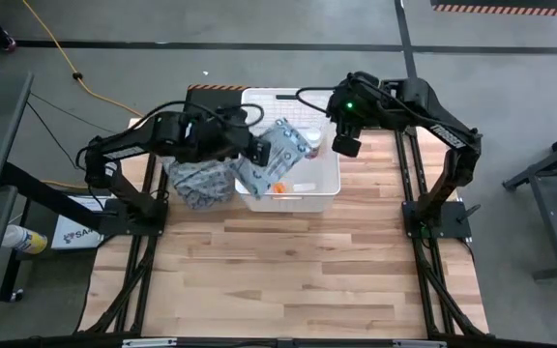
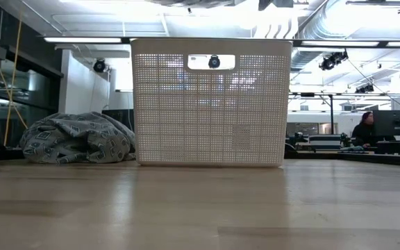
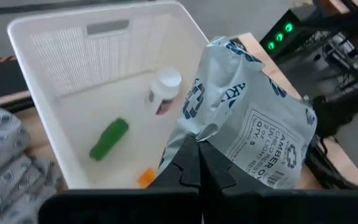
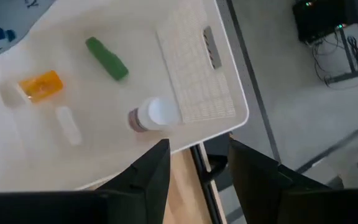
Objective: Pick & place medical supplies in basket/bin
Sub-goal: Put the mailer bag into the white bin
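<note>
Left gripper (image 3: 197,163) pinches the lower edge of a flat grey-white soft packet with dark blue print (image 3: 250,124); fingers pressed together on it. In the high view the packet (image 1: 280,147) hangs over the left half of the large white perforated plastic bin (image 1: 325,189), so it lies directly beyond the fingertips, long axis running away from the wrist and tilted up. Judgement: the drop point is straight below; the left arm only needs to let go, perhaps after easing a little further over the bin floor.

Already lying on the bin floor: white pill bottle (image 4: 154,116), green stick-shaped box (image 4: 107,58), small orange piece (image 4: 41,85), pale tube (image 4: 67,125).

Right gripper (image 4: 194,165) sits over the bin's right rim, fingers spread, holding nothing.

Grey-blue patterned cloth (image 2: 78,139) is heaped on the wooden table (image 1: 288,261) just left of the bin, close under the left arm.
</note>
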Controlling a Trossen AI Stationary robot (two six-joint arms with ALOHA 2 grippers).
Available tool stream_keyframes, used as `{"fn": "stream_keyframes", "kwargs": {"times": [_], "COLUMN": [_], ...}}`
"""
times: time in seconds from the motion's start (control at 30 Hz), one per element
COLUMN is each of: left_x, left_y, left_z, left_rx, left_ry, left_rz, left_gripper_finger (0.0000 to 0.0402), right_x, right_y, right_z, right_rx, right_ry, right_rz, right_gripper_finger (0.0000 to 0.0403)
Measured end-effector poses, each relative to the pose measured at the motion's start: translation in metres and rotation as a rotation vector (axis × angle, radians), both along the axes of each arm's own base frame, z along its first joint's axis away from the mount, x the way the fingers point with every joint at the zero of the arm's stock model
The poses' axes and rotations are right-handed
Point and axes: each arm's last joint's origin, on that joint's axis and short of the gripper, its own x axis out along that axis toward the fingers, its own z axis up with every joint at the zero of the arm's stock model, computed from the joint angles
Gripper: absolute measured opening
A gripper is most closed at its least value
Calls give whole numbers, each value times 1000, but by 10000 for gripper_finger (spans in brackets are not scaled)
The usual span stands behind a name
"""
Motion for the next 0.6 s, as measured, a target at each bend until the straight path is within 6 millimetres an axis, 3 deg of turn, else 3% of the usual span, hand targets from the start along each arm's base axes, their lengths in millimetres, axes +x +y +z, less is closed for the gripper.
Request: {"fn": "stream_keyframes", "kwargs": {"times": [0.6], "left_x": [-2], "left_y": [58], "left_z": [8], "left_rx": [48], "left_ry": [-84], "left_rz": [164], "left_gripper_finger": [22], "right_x": [-27], "right_y": [-60], "right_z": [1], "right_rx": [-70], "right_ry": [25], "right_rz": [-279], "right_gripper_finger": [146]}}
